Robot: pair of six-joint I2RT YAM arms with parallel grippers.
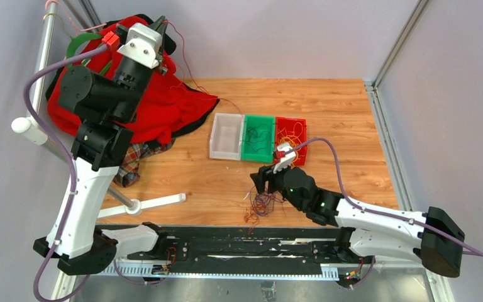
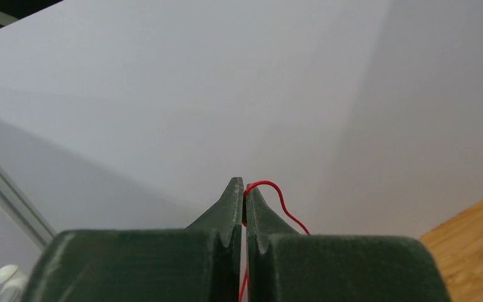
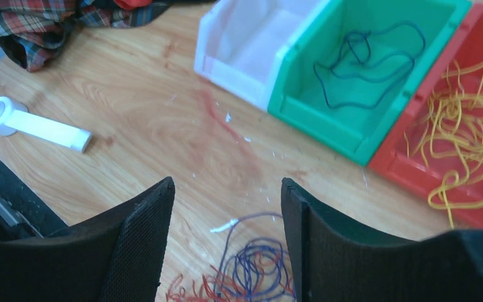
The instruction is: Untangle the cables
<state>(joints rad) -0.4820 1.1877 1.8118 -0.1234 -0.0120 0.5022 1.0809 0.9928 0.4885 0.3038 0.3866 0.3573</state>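
Left gripper point(image 2: 244, 189): fingers pressed together, thin curly red wire point(image 2: 267, 182) pinched at the tips.
Right gripper point(image 3: 226, 195): fingers spread wide, nothing held.
Tangle of thin purple and red wires point(image 3: 251, 270): laid on the wooden table point(image 3: 132, 126), low between the right fingers.
Sorted wires: dark blue wire point(image 3: 355, 44) in the green plastic bin point(image 3: 327, 119), yellow wires point(image 3: 471, 145) in the red plastic bin point(image 3: 415, 173), beyond the right fingertips.

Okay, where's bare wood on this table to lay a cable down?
Bare wood: right of the red bin to the table edge; the far strip behind the green bin; between the plaid cloth and the white bin. Crowded: around the cable tangle by the right gripper, and the red garment far left.
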